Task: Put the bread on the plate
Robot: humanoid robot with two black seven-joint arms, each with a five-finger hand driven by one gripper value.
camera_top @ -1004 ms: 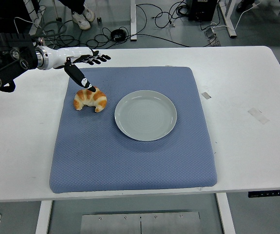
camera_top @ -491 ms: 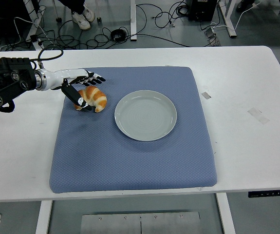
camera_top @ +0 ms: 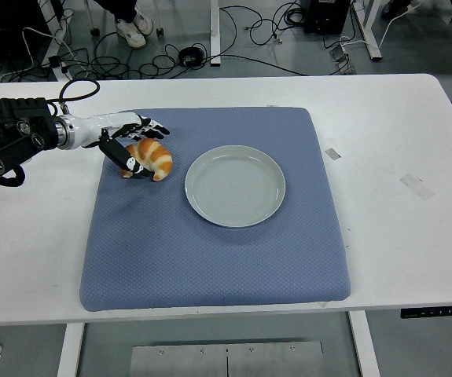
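A: Where do we stand with the bread (camera_top: 150,158)?

B: We have our left hand (camera_top: 131,141) down at it, at the far left of the blue mat (camera_top: 210,251). The fingers (camera_top: 153,126) reach over its far side and the thumb (camera_top: 121,156) sits across its near left end, so we look set around it, though we cannot tell how firm any hold is

A: Is it off the mat yet?

B: Not that we can see. It appears to rest on the cloth, just to the left of the plate (camera_top: 235,186) and apart from its rim

A: And the plate?

B: Bare, near the middle of the mat, which lies on the white tabletop (camera_top: 398,157). Nothing has been set on it

A: So what do we count as done?

B: The reach; how far the grasp has got we cannot tell. Lifting the bread, carrying it to the right over the rim, setting it down and letting go are all left

A: Our right arm?

B: Out of view; we work with the left alone
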